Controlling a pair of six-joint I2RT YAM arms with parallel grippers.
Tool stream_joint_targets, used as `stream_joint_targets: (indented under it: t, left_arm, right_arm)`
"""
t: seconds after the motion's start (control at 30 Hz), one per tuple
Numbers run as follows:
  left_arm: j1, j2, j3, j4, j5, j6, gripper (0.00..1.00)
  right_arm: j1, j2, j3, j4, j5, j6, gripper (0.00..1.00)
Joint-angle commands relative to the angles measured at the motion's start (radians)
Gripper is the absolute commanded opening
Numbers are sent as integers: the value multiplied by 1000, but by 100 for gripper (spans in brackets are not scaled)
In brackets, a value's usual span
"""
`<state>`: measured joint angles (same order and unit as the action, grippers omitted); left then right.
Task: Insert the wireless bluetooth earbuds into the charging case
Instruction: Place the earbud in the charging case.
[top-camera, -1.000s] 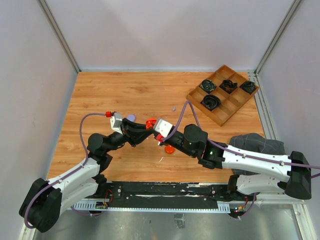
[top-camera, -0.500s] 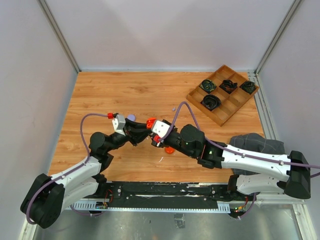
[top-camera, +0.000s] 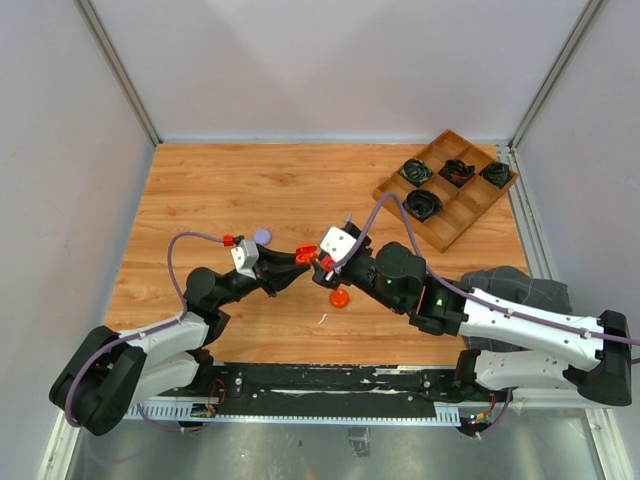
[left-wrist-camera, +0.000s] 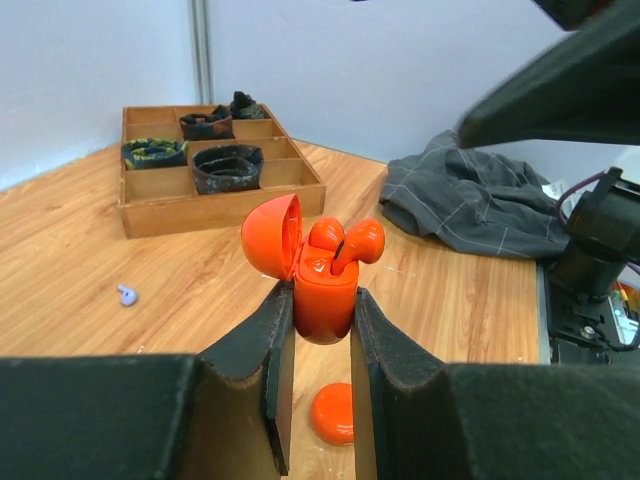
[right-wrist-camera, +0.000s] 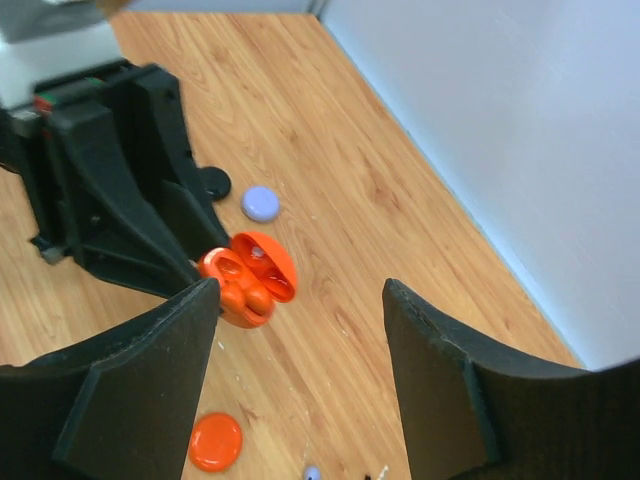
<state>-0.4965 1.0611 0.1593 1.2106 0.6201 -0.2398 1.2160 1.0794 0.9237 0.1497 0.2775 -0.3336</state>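
The orange charging case (left-wrist-camera: 325, 295) hangs above the table with its lid (left-wrist-camera: 272, 235) open, and my left gripper (left-wrist-camera: 322, 305) is shut on its body. Two orange earbuds (left-wrist-camera: 345, 240) sit in its wells; one stands up at a slant. In the top view the case (top-camera: 303, 252) lies between both grippers. My right gripper (right-wrist-camera: 300, 300) is open, with empty jaws just to the right of the case (right-wrist-camera: 248, 282). A lilac earbud (top-camera: 347, 217) lies loose on the wood, also in the left wrist view (left-wrist-camera: 127, 294).
An orange disc (top-camera: 340, 298) lies under the grippers, a lilac disc (top-camera: 262, 235) and a black disc (right-wrist-camera: 212, 183) beside the left arm. A wooden tray (top-camera: 385, 190) with rolled dark patterned cloths is at the back right. A grey cloth (top-camera: 515, 288) lies at the right edge.
The right gripper has opened and drawn back to the right, away from the case. The left arm has lowered the case slightly and stayed shut on it.
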Motion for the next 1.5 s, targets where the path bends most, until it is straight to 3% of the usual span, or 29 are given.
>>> stream_joint_targets:
  t: [0.0, 0.2, 1.47]
  left_arm:
    - [9, 24, -25, 130, 46, 11, 0]
    - [9, 23, -32, 144, 76, 9, 0]
    - [8, 39, -18, 131, 120, 5, 0]
  right_arm:
    - [-45, 7, 17, -55, 82, 47, 68]
    - [-96, 23, 16, -80, 63, 86, 69]
    - [-98, 114, 87, -103, -150, 149, 72]
